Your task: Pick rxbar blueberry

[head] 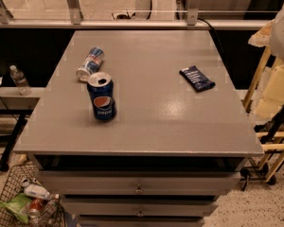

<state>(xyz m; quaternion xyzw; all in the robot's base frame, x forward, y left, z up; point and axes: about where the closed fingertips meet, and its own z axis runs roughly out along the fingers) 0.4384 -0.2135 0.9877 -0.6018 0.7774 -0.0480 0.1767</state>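
The rxbar blueberry point(197, 78) is a small flat dark navy bar with faint white lettering. It lies flat on the right side of the grey table top point(151, 112), near the right edge, with nothing touching it. My gripper point(283, 30) shows as a pale rounded shape with two wide-open fingers at the upper right edge of the camera view. It is off the table, to the right of the bar and beyond it, and holds nothing that I can see.
An upright open blue Pepsi can point(102, 97) stands left of centre. A silver-blue-red slim can point(90, 64) lies on its side behind it. A wooden frame point(270, 103) stands right of the table. Drawers point(138, 189) are below, and a wire basket point(23, 202) at lower left.
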